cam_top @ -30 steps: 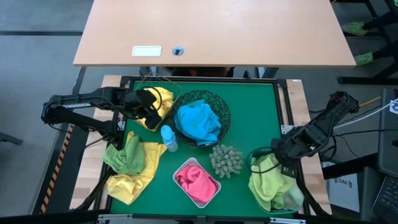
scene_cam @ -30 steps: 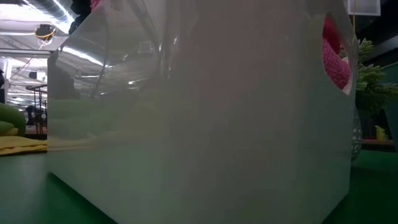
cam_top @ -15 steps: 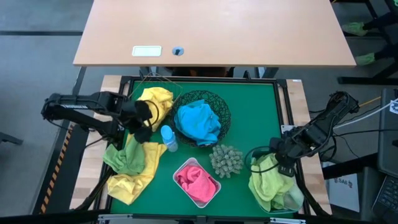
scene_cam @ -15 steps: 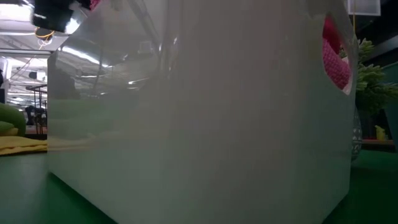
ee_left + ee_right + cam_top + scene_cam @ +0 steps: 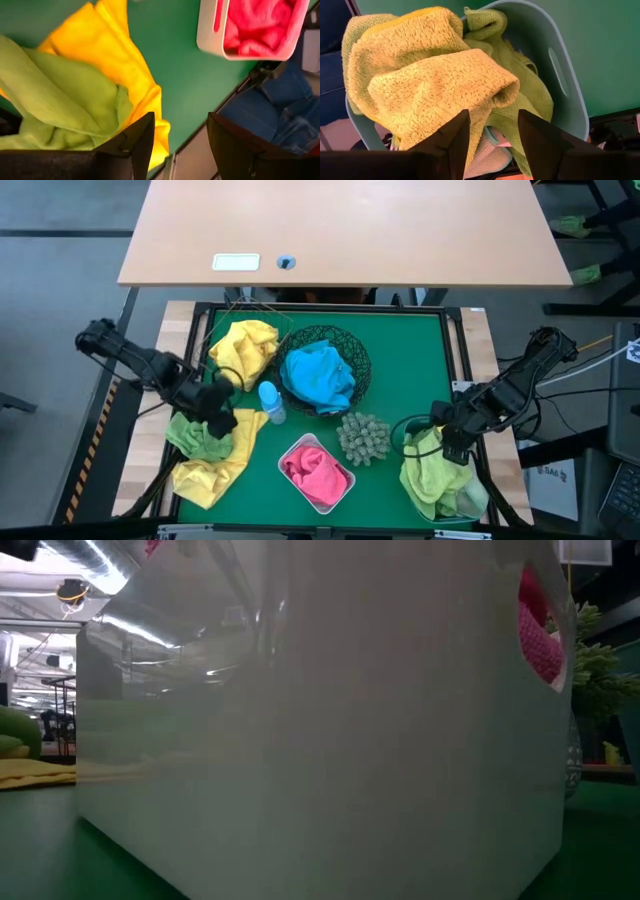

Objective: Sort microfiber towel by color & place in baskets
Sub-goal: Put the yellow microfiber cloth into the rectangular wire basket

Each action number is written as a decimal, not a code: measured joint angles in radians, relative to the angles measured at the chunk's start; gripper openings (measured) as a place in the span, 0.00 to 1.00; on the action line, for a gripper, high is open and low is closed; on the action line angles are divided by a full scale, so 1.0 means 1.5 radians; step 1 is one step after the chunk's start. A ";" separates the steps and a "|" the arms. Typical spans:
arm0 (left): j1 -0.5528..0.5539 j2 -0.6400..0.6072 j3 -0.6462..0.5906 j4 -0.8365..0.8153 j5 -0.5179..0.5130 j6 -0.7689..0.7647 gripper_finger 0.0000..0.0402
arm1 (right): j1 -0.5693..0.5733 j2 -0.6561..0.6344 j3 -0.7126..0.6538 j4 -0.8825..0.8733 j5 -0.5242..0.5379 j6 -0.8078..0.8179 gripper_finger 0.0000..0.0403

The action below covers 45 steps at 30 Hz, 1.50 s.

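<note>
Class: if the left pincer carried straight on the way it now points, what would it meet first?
Probably the bare green mat or the yellow towel's edge: the open left pincer hangs over them with nothing between, though depth is hard to judge.

Landmark: spiky ball [image 5: 364, 438], near mat centre. Behind it and to its left, the wire-mesh bowl [image 5: 357, 352] with a towel [image 5: 318, 376] in it. Left of the bowl, a small bottle [image 5: 270, 402] stands just beside its rim; farther left and behind, a towel heap [image 5: 245, 348] at the mat's back left corner. In front of the ball, slightly left, the rectangular tub [image 5: 291, 448] holds a towel [image 5: 318, 470]. Far left of the ball, two towels overlap on the mat, one [image 5: 203, 435] lying on the other [image 5: 216, 465]; left gripper [image 5: 224, 420] over them. Right of the ball, a second tub [image 5: 555, 70] heaped with towels [image 5: 436, 477]; right gripper [image 5: 447, 446] above it.
</note>
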 joint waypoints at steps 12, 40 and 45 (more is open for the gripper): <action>-0.204 0.122 0.000 0.088 -0.002 -0.065 0.43 | 0.000 0.000 0.000 0.012 0.023 0.000 0.42; -0.296 0.322 0.000 0.118 -0.005 -0.067 0.43 | 0.000 0.000 0.000 0.013 0.030 0.000 0.42; -0.306 0.322 0.000 0.112 -0.006 -0.067 0.43 | 0.000 0.000 0.000 0.013 0.030 0.000 0.42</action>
